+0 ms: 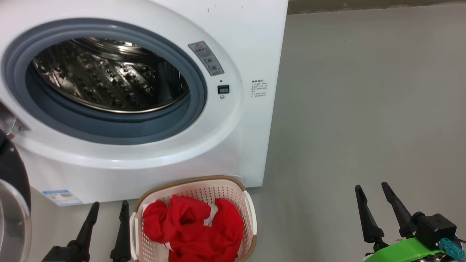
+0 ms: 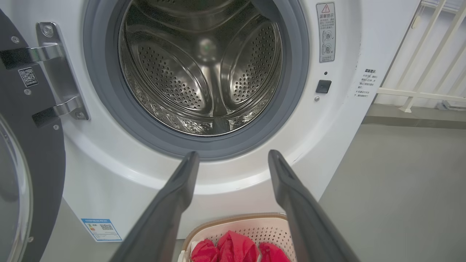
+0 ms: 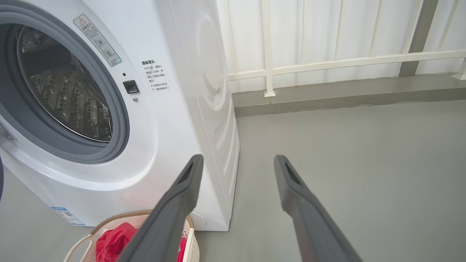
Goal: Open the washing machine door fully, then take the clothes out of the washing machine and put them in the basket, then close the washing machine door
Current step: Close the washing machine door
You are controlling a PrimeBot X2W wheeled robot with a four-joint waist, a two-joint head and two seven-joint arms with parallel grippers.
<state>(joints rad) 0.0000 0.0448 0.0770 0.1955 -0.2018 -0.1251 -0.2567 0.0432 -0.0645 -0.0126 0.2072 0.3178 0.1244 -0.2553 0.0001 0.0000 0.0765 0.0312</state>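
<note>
Apparently last step: clothes (image 1: 193,227) in basket (image 1: 189,180) before washing machine (image 1: 236,145), drum (image 1: 109,80) empty; left tool (image 1: 110,204), right tool (image 1: 371,186) apart, empty. Next, push washing machine door (image 1: 12,171) shut.

door (image 2: 43,156) open | clothes (image 2: 236,249) in basket (image 2: 233,219) before washing machine (image 2: 109,182) | left end effector (image 2: 233,156) spread

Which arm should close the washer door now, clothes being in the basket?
Left, likely. The washing machine door hangs open at the robot's left, next to the left arm, jaws open; the right arm sits far across, past the basket.
</note>
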